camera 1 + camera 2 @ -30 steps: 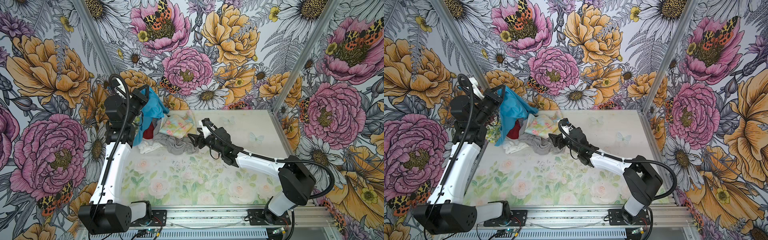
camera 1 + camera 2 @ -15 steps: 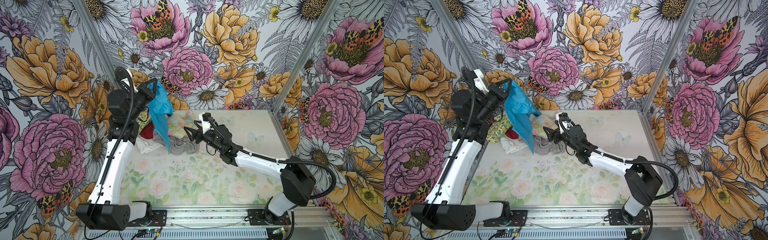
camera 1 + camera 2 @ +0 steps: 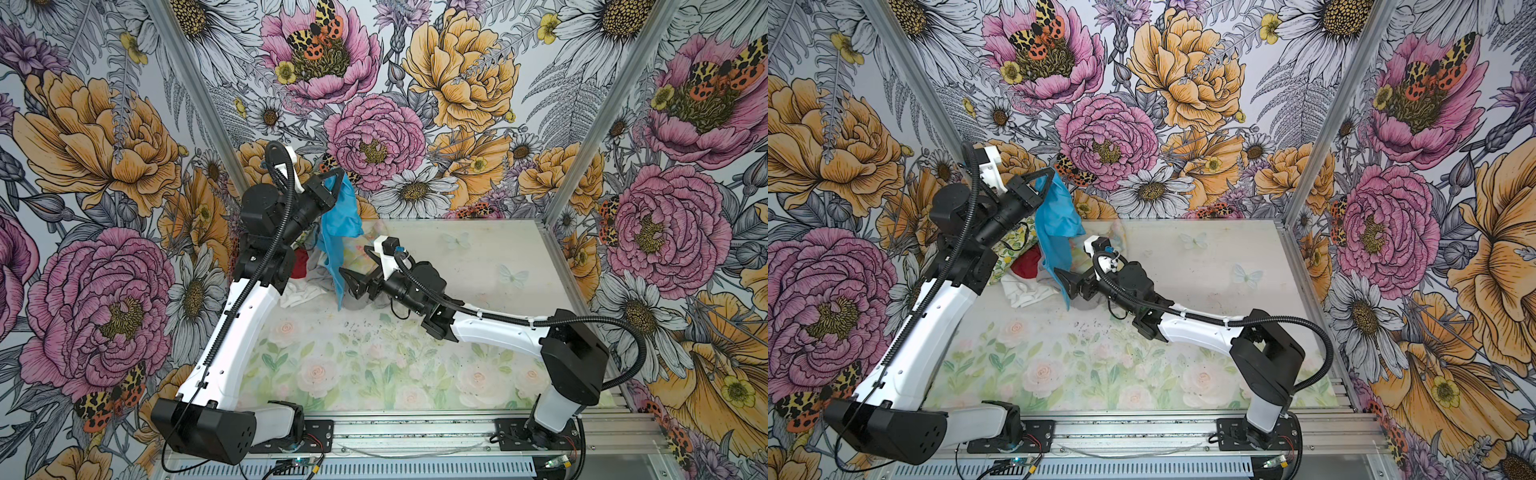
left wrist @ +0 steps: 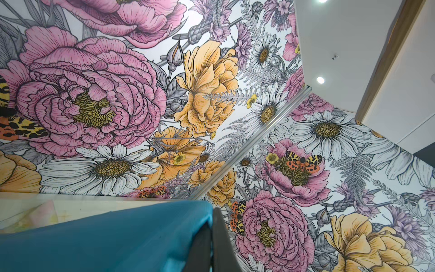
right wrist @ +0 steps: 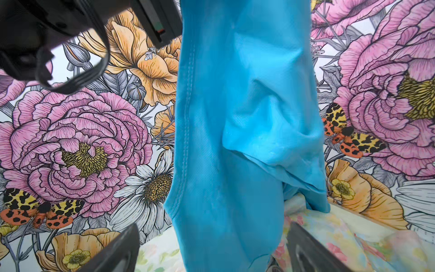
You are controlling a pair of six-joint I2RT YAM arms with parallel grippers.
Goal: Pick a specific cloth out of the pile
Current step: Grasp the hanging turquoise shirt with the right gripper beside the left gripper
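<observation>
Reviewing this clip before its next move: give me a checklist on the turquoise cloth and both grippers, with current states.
1. Left gripper shut on the cloth: ok.
2. Nothing else lifted with it: ok.
3. Cloth's lower end clear of the pile: cannot tell.
4. Right gripper open: ok.
5. Cloth hangs between the right gripper's fingers, right wrist view: ok.

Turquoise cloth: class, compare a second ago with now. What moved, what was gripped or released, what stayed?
The left gripper, shut on the turquoise cloth, moved it sideways at about the same height; it hangs long. The right gripper came off the pile, opened its jaws wider and moved to the hanging tail, one jaw each side. The pile barely changed.
</observation>
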